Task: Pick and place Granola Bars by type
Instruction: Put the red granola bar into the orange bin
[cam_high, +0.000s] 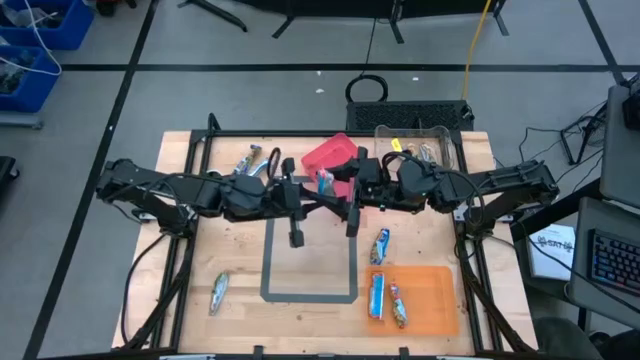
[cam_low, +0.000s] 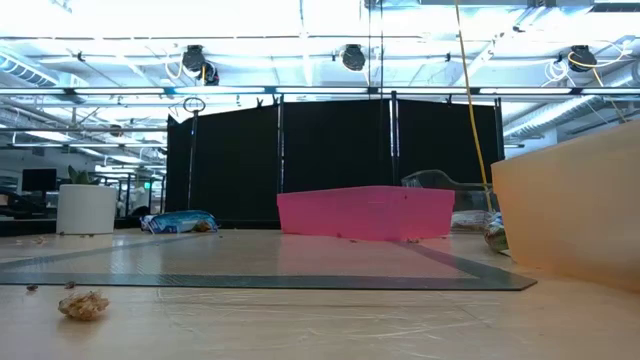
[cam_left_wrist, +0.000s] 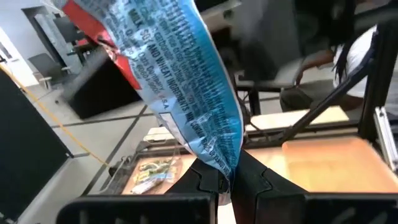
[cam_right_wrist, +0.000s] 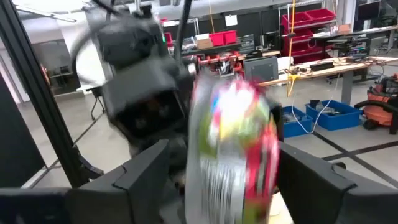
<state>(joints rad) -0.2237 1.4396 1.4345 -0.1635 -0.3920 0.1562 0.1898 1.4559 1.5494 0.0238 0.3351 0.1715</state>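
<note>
High view: both arms meet at the frame's centre, above the grey tape rectangle (cam_high: 310, 265). The left gripper (cam_high: 322, 183) holds a blue granola bar (cam_high: 324, 178) beside the pink bin (cam_high: 333, 152); the right gripper (cam_high: 358, 190) faces it. Two bars lie in the orange tray (cam_high: 430, 300), at lower right.

Low view: the pink bin, at centre.

Left wrist view: the fingers are clamped on the bar's lower end.

Right wrist view: the fingers are wide around a blurred wrapper (cam_right_wrist: 233, 143). The risk, I think, is that the bar slips from so small a grip during handover.

2 black jointed arms (cam_high: 200, 190), looped cables, dark angular fingers (cam_left_wrist: 202, 180).
</note>
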